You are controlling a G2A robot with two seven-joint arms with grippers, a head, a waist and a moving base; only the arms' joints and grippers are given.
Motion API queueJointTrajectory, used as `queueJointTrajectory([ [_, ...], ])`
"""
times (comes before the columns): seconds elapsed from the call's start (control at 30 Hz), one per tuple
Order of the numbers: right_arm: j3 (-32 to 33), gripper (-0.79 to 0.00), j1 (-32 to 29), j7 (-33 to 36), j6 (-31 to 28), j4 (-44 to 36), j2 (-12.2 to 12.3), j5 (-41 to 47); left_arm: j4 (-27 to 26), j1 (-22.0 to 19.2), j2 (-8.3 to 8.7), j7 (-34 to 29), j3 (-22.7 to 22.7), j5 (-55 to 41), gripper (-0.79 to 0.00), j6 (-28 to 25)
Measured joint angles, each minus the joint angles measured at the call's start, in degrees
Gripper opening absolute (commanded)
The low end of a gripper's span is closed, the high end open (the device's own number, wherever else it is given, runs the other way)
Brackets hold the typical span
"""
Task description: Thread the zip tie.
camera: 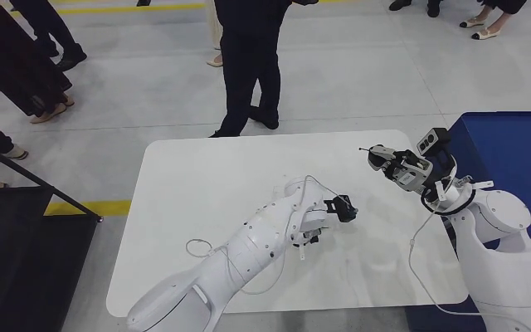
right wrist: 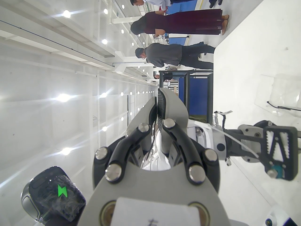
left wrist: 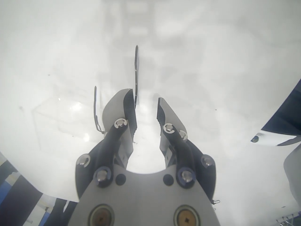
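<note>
Over the middle of the white table (camera: pixel 207 191) my left gripper (left wrist: pixel 143 96) is open. A black zip tie strip (left wrist: pixel 136 71) runs out from under one of its fingertips over the table. A second black strip (left wrist: pixel 95 104) lies beside it, by a faint clear plastic stand (left wrist: pixel 58 114). From the right wrist, that stand (right wrist: pixel 275 92) carries a black zip tie (right wrist: pixel 282 107), just beyond the left gripper (right wrist: pixel 279 151). My right gripper (right wrist: pixel 157 99) is shut and raised near the table's far right. From above, a thin dark strip (camera: pixel 363 151) pokes out of the right gripper (camera: pixel 373 155).
A white cable (camera: pixel 415 249) hangs from the right arm over the table's right side. A blue surface (camera: pixel 498 149) borders the table on the right. A dark frame (camera: pixel 50 191) stands off the left edge. A person's legs (camera: pixel 249 75) are close behind the far edge.
</note>
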Motion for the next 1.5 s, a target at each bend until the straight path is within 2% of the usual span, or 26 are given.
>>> queueJointTrajectory([
  [0.27, 0.0, -0.785, 0.0, 0.0, 0.0, 0.0, 0.0, 0.0, 1.6, -0.5, -0.22, 1.0, 0.8, 1.1, -0.610, 1.0],
  [0.43, 0.0, -0.785, 0.0, 0.0, 0.0, 0.0, 0.0, 0.0, 3.3, -0.8, -1.20, 2.2, 2.3, 1.3, -0.613, 1.7],
  [0.6, 0.0, -0.785, 0.0, 0.0, 0.0, 0.0, 0.0, 0.0, 5.9, -1.9, -2.17, 4.0, 3.0, 1.2, -0.650, 2.1],
  [0.73, 0.0, -0.785, 0.0, 0.0, 0.0, 0.0, 0.0, 0.0, 8.3, -2.8, -2.92, 5.1, 3.8, 2.5, -0.634, 3.8],
  [1.3, 0.0, -0.785, 0.0, 0.0, 0.0, 0.0, 0.0, 0.0, 15.7, -5.3, -6.10, 8.6, 5.1, -0.2, -0.634, 0.3],
  [1.5, 0.0, -0.785, 0.0, 0.0, 0.0, 0.0, 0.0, 0.0, 18.3, -5.7, -7.04, 9.2, 5.4, -0.9, -0.720, -0.4],
])
